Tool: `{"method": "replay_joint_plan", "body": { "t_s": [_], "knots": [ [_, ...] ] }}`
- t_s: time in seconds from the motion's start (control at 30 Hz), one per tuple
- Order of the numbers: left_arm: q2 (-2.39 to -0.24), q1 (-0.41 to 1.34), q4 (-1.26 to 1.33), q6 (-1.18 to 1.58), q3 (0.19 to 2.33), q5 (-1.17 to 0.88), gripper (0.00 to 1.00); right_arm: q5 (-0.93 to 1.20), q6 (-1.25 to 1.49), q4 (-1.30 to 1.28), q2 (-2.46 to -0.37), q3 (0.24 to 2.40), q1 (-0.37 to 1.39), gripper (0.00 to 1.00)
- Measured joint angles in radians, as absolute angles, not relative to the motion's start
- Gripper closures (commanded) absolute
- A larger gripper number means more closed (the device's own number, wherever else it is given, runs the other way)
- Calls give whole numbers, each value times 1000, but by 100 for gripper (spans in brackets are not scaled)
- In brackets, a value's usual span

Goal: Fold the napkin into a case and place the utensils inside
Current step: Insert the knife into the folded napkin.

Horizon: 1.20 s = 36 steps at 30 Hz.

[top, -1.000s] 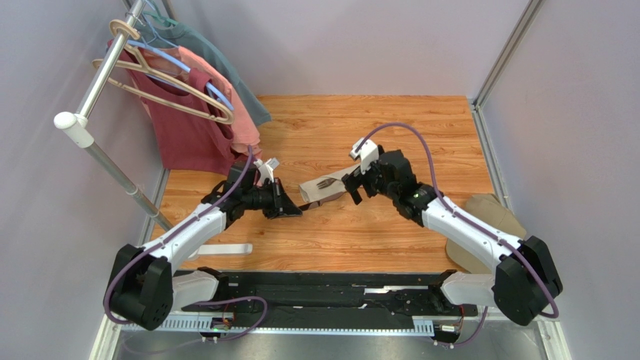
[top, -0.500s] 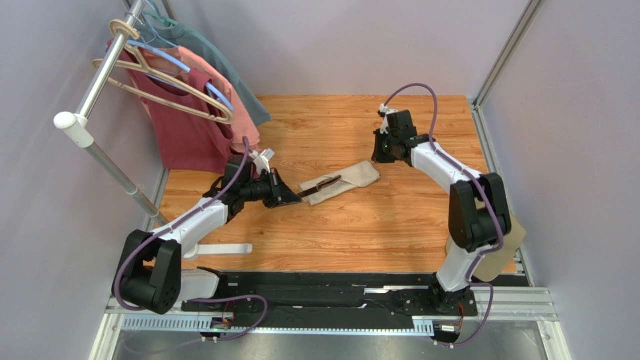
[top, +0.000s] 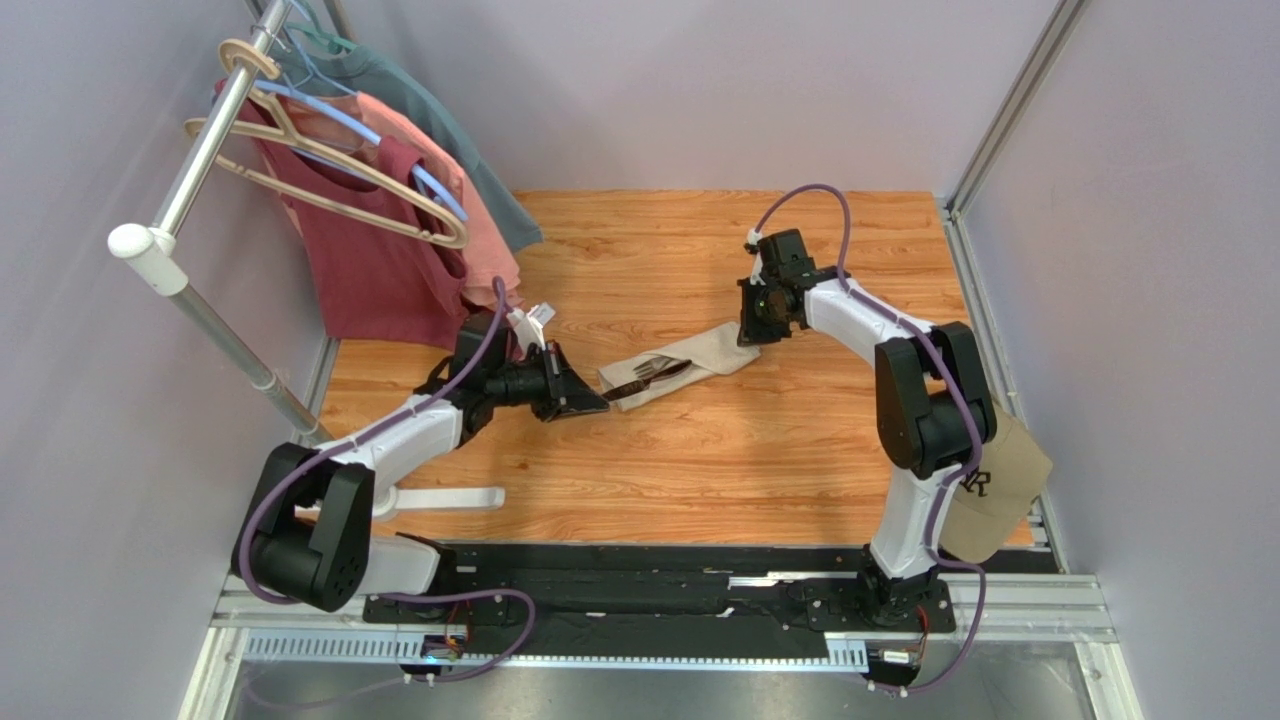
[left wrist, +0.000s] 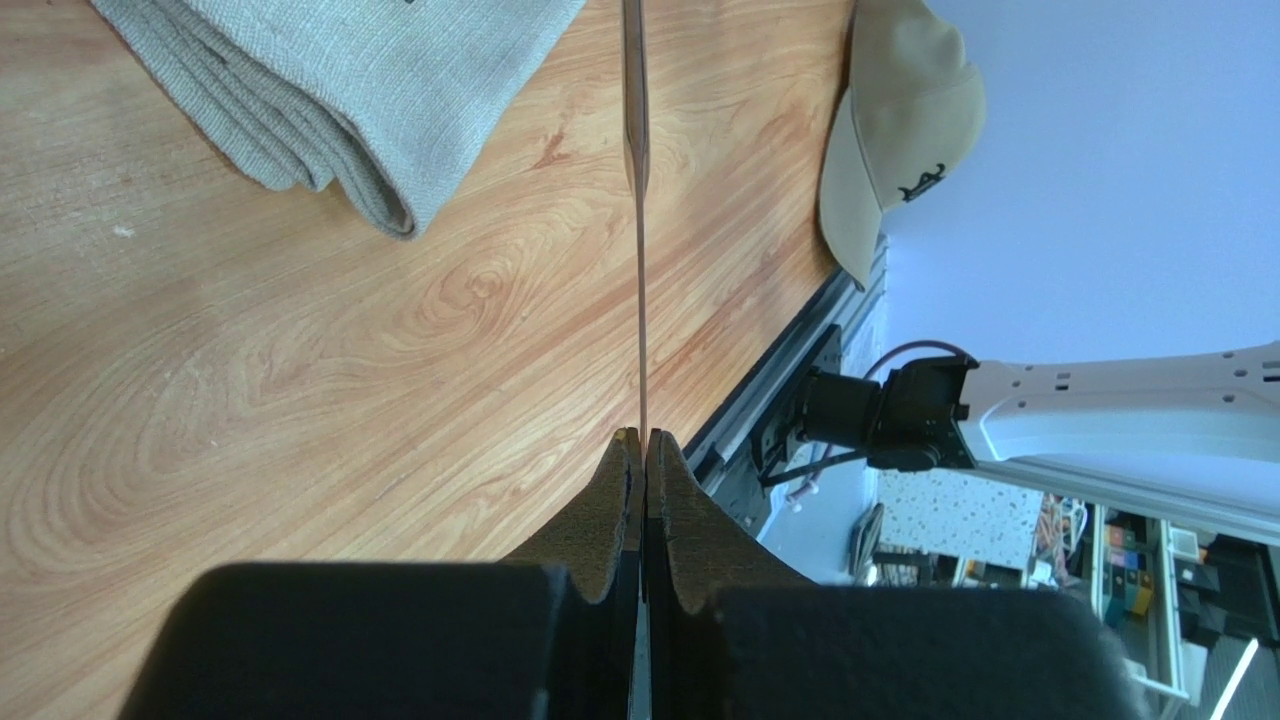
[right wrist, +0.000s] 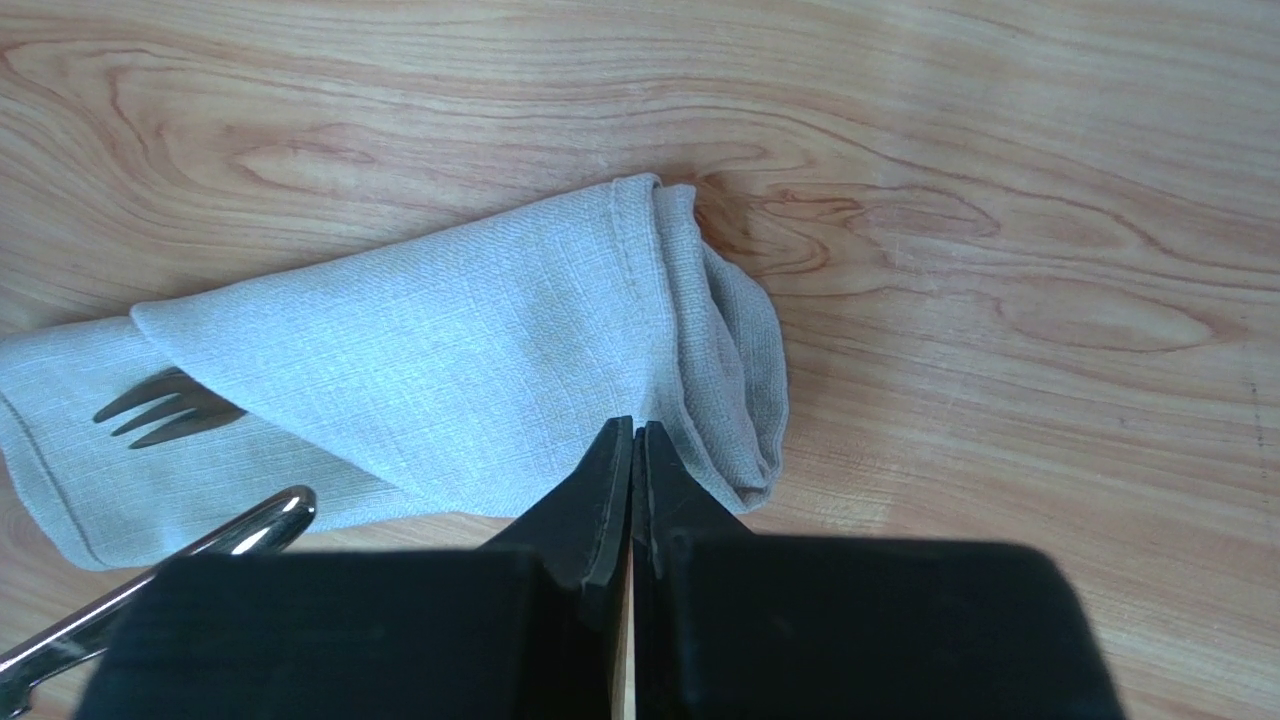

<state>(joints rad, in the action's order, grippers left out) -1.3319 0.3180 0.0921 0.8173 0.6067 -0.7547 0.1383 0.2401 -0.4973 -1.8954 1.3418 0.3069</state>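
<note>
The folded napkin [top: 706, 354] is lying as a narrow pouch near the middle of the wooden counter [top: 721, 450], running from about 8 o'clock to 2 o'clock in the overhead view. The fork [top: 649, 365] is sitting inside it, with only its tines showing at the open 8 o'clock end.

The left arm [top: 391, 443] is reaching in from 8 o'clock. The left jaws are clamping shut on the knife [top: 628, 384], holding it by one end while the other end is pointing toward 2 o'clock and reaching the pouch mouth beside the fork tines. From the left wrist camera the knife [left wrist: 637, 225] is showing edge-on as a thin line, running straight out from between the closed fingers [left wrist: 609, 503] and passing just beside the rolled edge of the cloth.

The right arm [top: 902, 345] is bending over the 2 o'clock end of the pouch. The right jaws are closed, fingertip to fingertip, with nothing clearly between them. In the right wrist camera the fingers [right wrist: 594, 488] are meeting right at the rounded, folded end of the cloth; whether they are catching any fabric cannot be told. The fork tines are peeking out at 9 o'clock in that view, and the shiny end of the knife handle is showing at 8 o'clock.

A tan cap [top: 995, 483] is lying at the counter's 4 o'clock edge. Red and pink shirts [top: 376, 255] are hanging from a rack [top: 196, 165] at 10 o'clock.
</note>
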Motion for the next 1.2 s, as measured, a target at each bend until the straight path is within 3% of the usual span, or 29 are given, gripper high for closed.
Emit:
{"method": "replay_joint_plan", "body": {
  "t_s": [1.2],
  "knots": [
    [-1540, 318, 411, 883, 538, -762, 100, 146, 257, -491, -1979, 1377, 306, 100]
  ]
}}
